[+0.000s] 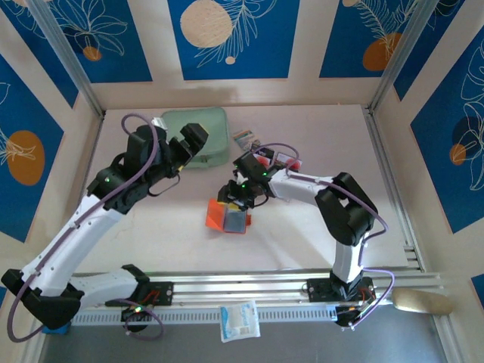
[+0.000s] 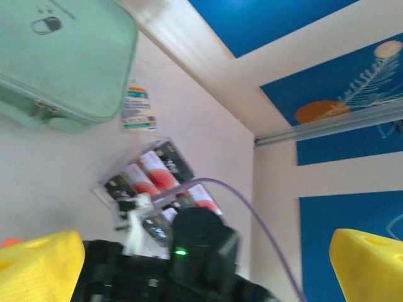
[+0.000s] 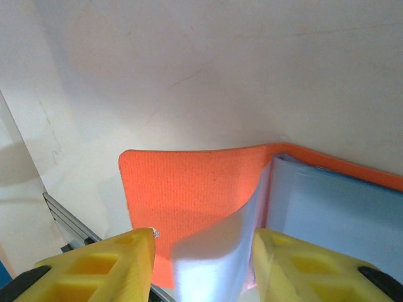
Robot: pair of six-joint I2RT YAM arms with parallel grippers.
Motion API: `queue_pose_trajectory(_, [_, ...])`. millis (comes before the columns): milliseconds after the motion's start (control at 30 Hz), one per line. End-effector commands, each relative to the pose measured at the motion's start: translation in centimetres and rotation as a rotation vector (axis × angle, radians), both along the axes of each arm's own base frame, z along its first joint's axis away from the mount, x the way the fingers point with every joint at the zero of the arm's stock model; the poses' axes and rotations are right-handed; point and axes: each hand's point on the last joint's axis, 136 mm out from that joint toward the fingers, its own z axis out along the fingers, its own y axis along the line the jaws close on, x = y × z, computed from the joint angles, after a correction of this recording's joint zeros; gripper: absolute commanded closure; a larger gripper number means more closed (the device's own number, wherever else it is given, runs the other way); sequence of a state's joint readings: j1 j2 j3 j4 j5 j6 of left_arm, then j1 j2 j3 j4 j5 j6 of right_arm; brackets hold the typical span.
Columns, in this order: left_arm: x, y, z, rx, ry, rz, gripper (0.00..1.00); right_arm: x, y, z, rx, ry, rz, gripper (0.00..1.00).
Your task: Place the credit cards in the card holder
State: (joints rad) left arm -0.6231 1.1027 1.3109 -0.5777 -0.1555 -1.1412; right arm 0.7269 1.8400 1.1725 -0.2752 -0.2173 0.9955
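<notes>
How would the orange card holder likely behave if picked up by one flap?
Probably floppy: the card holder lies open on the table while its clear sleeve bends upward in a soft curl. Likely light, since it looks thin. The glossy sleeve may slip between fingers.

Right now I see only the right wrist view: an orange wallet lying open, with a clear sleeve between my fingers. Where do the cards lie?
Observer: The cards lie in a loose group on the table, beyond the right gripper and farther from the arm bases than the wallet.
Operator: Is the left gripper near them?
Observer: Not very. The left gripper hangs open at the near edge of the green pouch, to the left of the cards.
Operator: Is anything else close to the cards?
Observer: Yes, a small striped packet lies between the pouch and the cards.
</notes>
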Motion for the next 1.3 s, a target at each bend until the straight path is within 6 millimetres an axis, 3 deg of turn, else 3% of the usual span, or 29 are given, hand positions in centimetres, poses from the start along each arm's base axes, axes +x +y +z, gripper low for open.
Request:
queue_pose_trajectory(0, [0.4,1.1,-1.8,0.068,-0.061,0.014,0.00,-0.2,-1.2,1.2,0.021,-0.018,0.005,0.54])
queue_pose_trajectory(167, [-0.1,-0.1,-6.1,0.115,-0.068,-0.108,0.00,-0.6,-3.7,2.0,0.008,-0.058,-0.017,0.54])
queue_pose_trajectory(333, [-1.0,-0.7,-11.3,0.262,0.057,-0.221,0.00,-1.4,-6.6,2.5,-0.021,-0.103,-0.049,0.54])
queue_pose_trajectory(567, [-1.6,0.8,-15.7,0.387,0.095,-0.231,0.00,-2.0,-6.5,1.9,0.003,-0.109,-0.020,0.55])
queue_pose_trajectory(733, [-2.1,1.0,-17.4,0.443,0.104,-0.272,0.00,-2.1,-5.4,0.9,-0.039,-0.120,0.022,0.58])
queue_pose_trajectory(867, [-2.5,0.0,-17.3,0.439,0.084,-0.319,0.00,-2.1,-5.0,0.3,-0.090,-0.135,0.042,0.65])
queue_pose_trajectory(1100, [-2.8,-3.7,-16.6,0.367,0.017,-0.399,0.00,-1.4,-4.7,-1.2,-0.136,-0.126,0.055,0.76])
queue_pose_trajectory(1267, [-3.4,-5.9,-17.9,0.312,0.008,-0.448,0.00,-0.7,-4.7,-2.1,-0.142,-0.111,0.051,0.81])
